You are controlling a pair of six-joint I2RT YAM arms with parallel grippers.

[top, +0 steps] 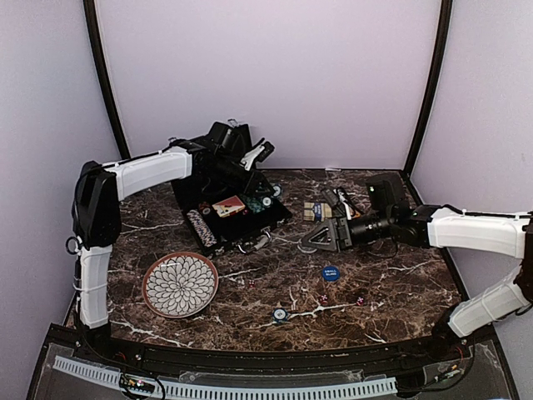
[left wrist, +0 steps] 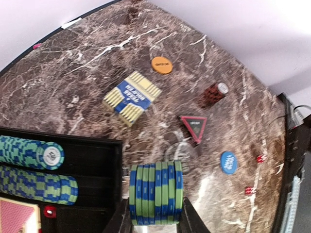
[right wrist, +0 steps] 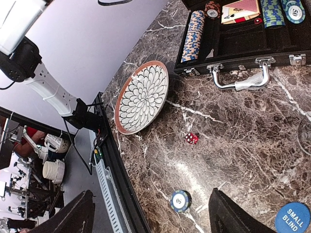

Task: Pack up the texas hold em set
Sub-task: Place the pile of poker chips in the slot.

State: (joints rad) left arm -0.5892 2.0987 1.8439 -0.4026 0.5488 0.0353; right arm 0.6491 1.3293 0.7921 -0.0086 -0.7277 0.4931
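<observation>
Left wrist shows left fingers (left wrist: 124, 222) gripping a chip stack (left wrist: 155, 194) beside the briefcase (left wrist: 99, 162); right fingers (right wrist: 68, 216) spread wide.

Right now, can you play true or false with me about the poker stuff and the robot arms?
1. The black case is open. True.
2. The left jaws are empty. False: they are shut on a stack of green and blue chips.
3. Chips are piled on the flower plate. False: nothing lies on it.
4. The blue button lies on the table, outside the case. True.
</observation>
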